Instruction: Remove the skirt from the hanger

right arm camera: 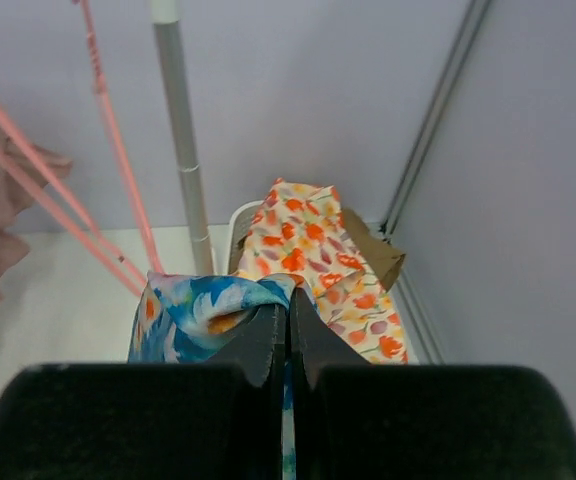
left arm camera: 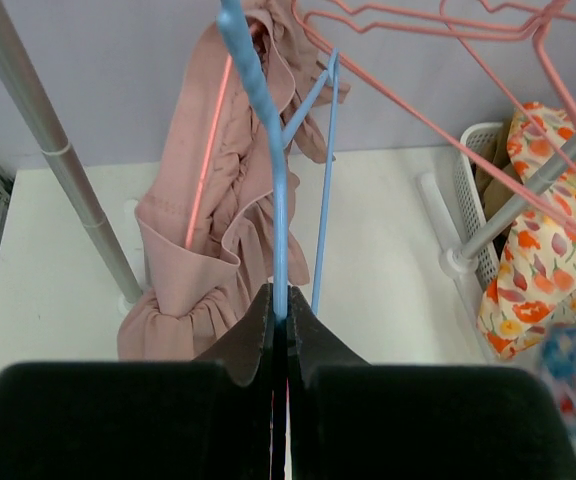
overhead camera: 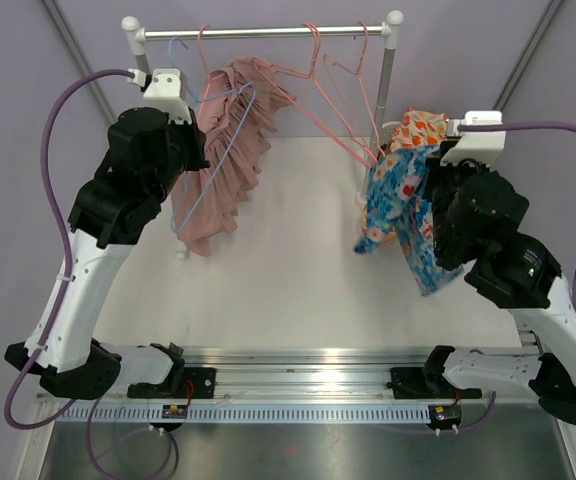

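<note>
Skirt is held, both claws clenched

Left claw (left arm camera: 279, 300) pinches the bare-looking blue hanger (left arm camera: 276, 200), probably to steady it. Right claw (right arm camera: 288, 315) grips the blue floral skirt (right arm camera: 198, 310), dangling beside the basket (left arm camera: 473, 165), apart from that hanger.

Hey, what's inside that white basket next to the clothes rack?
An orange-flowered cloth spills over the rim of the white basket, with something brown beside it. Whatever lies underneath is covered.

White table (overhead camera: 298, 260): clothes rack (overhead camera: 268, 32) posts standing on it; white basket (left arm camera: 471, 190) beside right post.
</note>
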`<move>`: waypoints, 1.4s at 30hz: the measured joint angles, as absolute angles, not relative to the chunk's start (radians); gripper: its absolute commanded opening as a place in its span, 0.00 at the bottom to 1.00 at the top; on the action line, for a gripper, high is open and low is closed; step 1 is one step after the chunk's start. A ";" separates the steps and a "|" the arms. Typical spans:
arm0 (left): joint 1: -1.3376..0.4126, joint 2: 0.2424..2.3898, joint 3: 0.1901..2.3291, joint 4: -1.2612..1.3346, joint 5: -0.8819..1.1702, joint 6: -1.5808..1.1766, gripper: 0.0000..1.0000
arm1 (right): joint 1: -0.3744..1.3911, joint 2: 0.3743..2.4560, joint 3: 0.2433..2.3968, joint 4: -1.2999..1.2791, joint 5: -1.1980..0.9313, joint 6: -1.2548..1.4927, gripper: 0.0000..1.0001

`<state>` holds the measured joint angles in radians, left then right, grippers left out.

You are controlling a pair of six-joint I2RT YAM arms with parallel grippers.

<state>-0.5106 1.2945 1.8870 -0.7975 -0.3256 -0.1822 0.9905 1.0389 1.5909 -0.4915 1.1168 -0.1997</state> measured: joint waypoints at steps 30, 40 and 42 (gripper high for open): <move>-0.514 1.299 1.795 -0.714 -0.266 -0.194 0.00 | 0.109 1.844 2.241 -0.424 0.491 0.017 0.91; -0.529 1.531 2.035 -0.694 -0.260 -0.170 0.00 | 0.113 1.591 1.522 -0.312 0.395 0.212 0.99; -0.530 1.593 2.111 -0.693 -0.260 -0.161 0.00 | 0.113 1.496 1.380 -0.292 0.370 0.250 0.99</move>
